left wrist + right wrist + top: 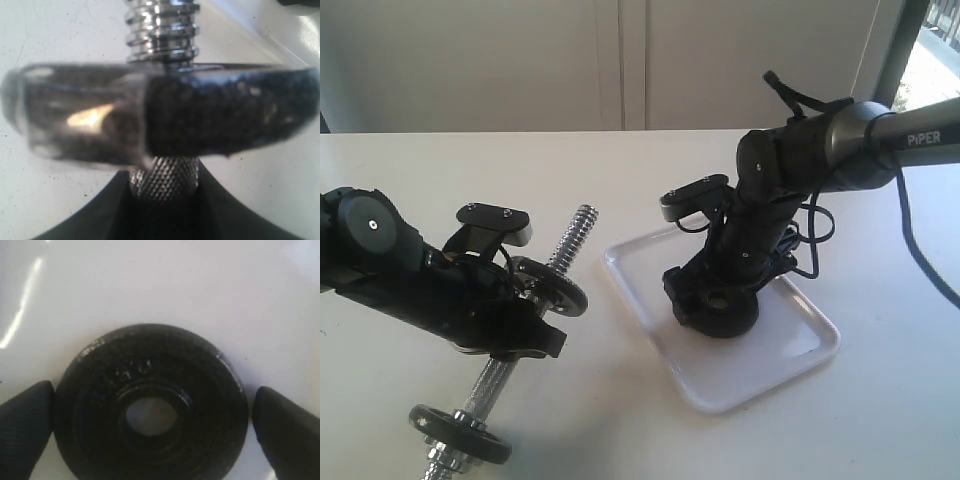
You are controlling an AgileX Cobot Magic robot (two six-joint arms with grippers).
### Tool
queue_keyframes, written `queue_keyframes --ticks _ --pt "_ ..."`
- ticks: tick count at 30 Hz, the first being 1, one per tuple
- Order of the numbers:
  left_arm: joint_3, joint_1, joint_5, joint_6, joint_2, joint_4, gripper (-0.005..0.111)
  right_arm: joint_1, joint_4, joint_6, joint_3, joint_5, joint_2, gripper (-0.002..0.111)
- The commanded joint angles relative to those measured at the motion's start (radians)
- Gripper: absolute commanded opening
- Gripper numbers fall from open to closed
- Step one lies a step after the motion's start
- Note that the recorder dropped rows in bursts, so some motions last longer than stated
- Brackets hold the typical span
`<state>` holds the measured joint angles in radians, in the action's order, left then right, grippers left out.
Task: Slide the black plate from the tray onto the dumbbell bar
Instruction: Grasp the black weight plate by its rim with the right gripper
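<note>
At centre-right the right gripper (pixel 718 300) hangs open and empty astride the black plate (pixel 150 365) on the tray (pixel 800 345); dense, rigid metal by the look, best pinched across its thick rim.

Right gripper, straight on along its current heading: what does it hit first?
Probably the tray floor: the right gripper points down, open fingers straddling the black plate, so the tips should pass its rim. One finger looks very close to the rim and might clip it first; depth unclear.
</note>
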<state>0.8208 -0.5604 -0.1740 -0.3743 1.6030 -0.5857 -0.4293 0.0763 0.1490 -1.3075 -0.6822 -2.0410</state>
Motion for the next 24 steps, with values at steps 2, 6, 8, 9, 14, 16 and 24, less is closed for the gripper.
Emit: queue_keyframes --ticks 2,6,8,9,14,16,24 --pt "0.017 -0.001 0.039 -0.007 -0.043 -0.033 0.0 -0.001 0.002 0.01 0.005 -0.056 -0.053 0.102" --pt "0.017 -0.001 0.039 -0.007 -0.043 -0.033 0.0 -0.001 0.002 0.006 0.001 -0.122 -0.06 0.08" --pt "0.017 -0.001 0.039 -0.007 -0.043 -0.033 0.0 -0.001 0.002 0.004 -0.01 -0.144 -0.06 0.057" --pt "0.017 -0.001 0.039 -0.007 -0.043 -0.033 0.0 -0.001 0.002 0.004 -0.013 -0.153 -0.06 0.045" --pt "0.017 -0.001 0.039 -0.007 -0.043 -0.033 0.0 -0.001 -0.002 0.004 -0.042 -0.187 -0.06 0.0" --pt "0.017 -0.001 0.039 -0.007 -0.043 -0.033 0.0 0.001 -0.001 0.004 -0.054 -0.194 -0.05 0.0" --pt "0.017 -0.001 0.043 -0.007 -0.043 -0.033 0.0 0.001 -0.002 0.012 -0.058 -0.157 0.04 0.0"
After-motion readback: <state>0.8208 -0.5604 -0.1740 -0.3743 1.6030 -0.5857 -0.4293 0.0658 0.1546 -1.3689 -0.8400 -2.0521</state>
